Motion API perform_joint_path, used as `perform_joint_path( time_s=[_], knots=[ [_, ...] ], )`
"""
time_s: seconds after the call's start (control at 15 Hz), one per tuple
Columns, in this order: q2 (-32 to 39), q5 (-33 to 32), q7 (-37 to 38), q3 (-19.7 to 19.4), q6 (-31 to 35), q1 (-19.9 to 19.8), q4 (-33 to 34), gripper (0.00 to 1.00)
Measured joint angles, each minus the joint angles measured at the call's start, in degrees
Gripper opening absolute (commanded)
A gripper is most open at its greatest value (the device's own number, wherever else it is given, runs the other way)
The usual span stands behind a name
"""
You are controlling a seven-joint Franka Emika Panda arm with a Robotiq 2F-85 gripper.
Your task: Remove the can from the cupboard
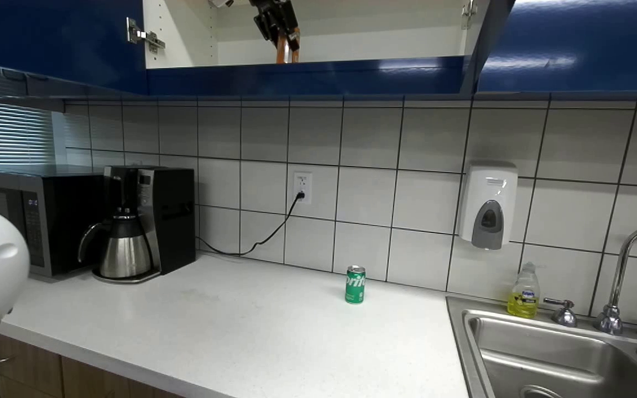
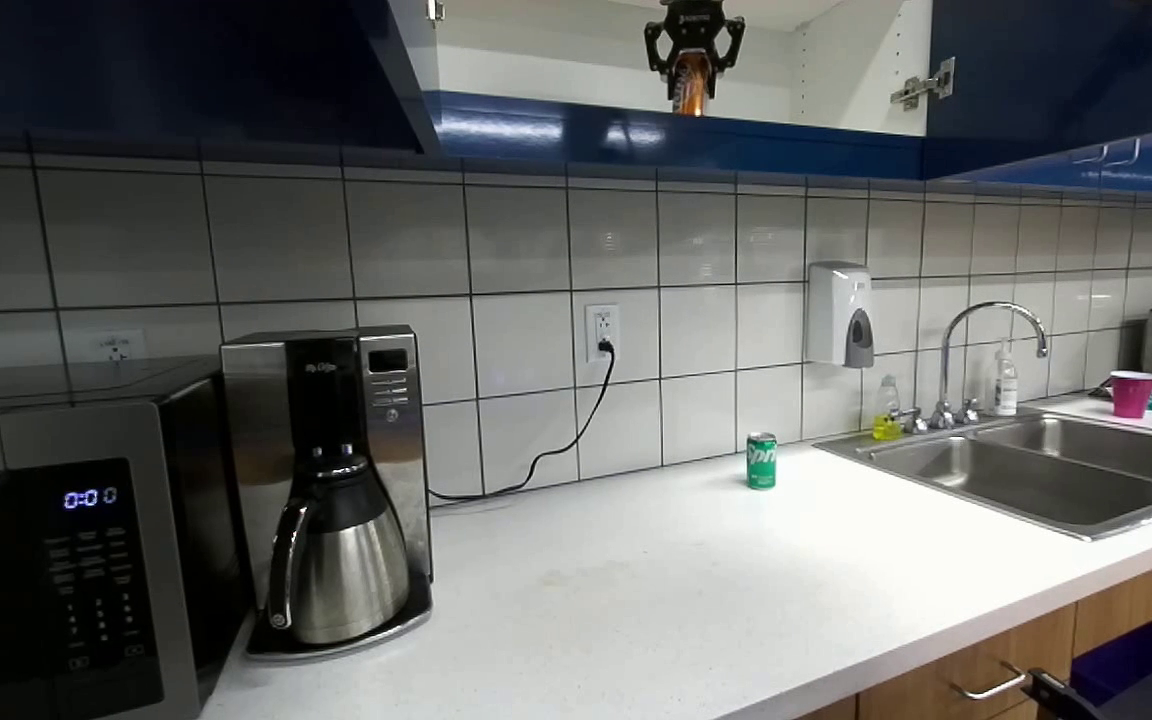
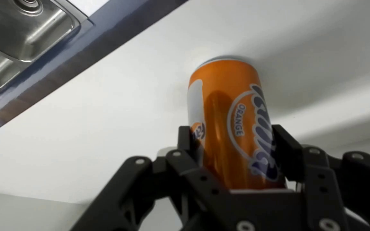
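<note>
The can (image 3: 226, 83) is orange with a white panel and stands upright inside the cupboard. It also shows in both exterior views (image 1: 282, 51) (image 2: 692, 92), its base partly behind the cupboard's front edge. The cupboard (image 1: 307, 79) (image 2: 576, 135) has a blue front edge, a white inside and open blue doors. My gripper (image 3: 231, 138) comes down from above, with one finger against each side of the can. It is shut on the can's upper part. In the wrist view the can's base is at or just above the cupboard floor (image 3: 92, 128); I cannot tell if they touch.
Below are a white counter (image 1: 241, 331), a green can (image 1: 355, 284), a coffee maker (image 2: 336, 540), a microwave (image 2: 66, 560) and a steel sink (image 2: 1016, 480). A soap dispenser (image 1: 490, 204) hangs on the tiles. The cupboard's blue front edge (image 3: 75, 54) rims the shelf.
</note>
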Motion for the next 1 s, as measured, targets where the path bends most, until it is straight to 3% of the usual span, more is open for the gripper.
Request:
perform_joint_path(
  time_s=[0.4,1.0],
  knots=[
    [-1.5,-0.8,1.9,0.1,-0.1,3.2,-1.6,0.38],
    [-3.6,-2.7,3.2,0.1,-0.4,5.1,-1.6,0.38]
  ],
)
